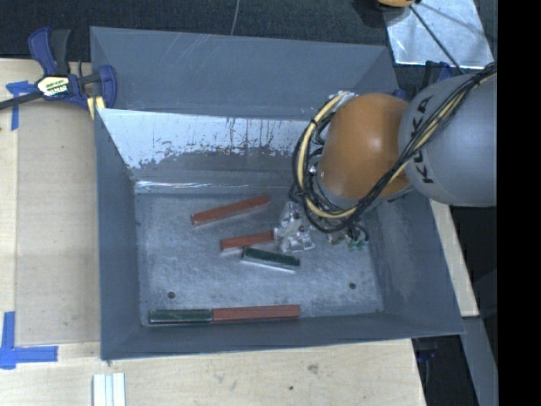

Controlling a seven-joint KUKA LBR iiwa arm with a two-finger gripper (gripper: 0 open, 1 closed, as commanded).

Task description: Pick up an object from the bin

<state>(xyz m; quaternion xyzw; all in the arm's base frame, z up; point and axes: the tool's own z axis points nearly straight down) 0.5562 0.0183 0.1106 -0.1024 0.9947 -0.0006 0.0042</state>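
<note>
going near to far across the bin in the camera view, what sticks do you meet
green stick and front brown stick, end to end by the near wall → dark stick → short brown stick → long brown stick

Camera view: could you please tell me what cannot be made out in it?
All in the camera view:
1. Bin floor right of centre: hidden by the orange cover and arm.
2. Short brown stick: its right end meets the gripper; whether they touch cannot be told.
3. Green bit below the cover: too small to identify.
4. Green stick and front brown stick: one piece or two, unclear.
</note>
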